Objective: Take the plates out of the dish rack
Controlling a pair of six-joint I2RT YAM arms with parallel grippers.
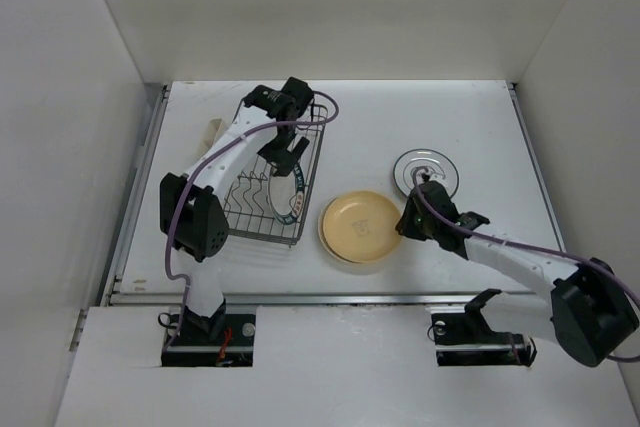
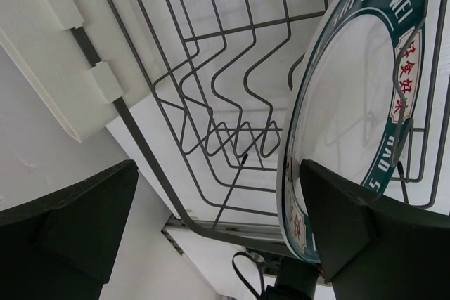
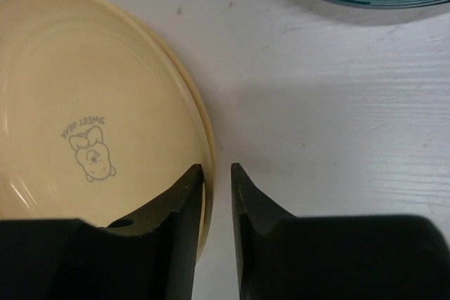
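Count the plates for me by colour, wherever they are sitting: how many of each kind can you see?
Yellow-tan round plates, stacked on the white table, a second rim showing under the top one: 2
White round plate with a teal lettered band, standing in the dark wire dish rack: 1
White round plate with a thin teal rim, flat on the table: 1
Total: 4 plates

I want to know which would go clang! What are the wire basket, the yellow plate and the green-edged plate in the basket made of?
The dish rack looks like thin dark metal wire, bent in zigzags. The yellow plate is smooth with a soft sheen and a printed bear: probably melamine plastic, maybe ceramic. The teal-rimmed plate is glossy and reflects the wires: ceramic or melamine.
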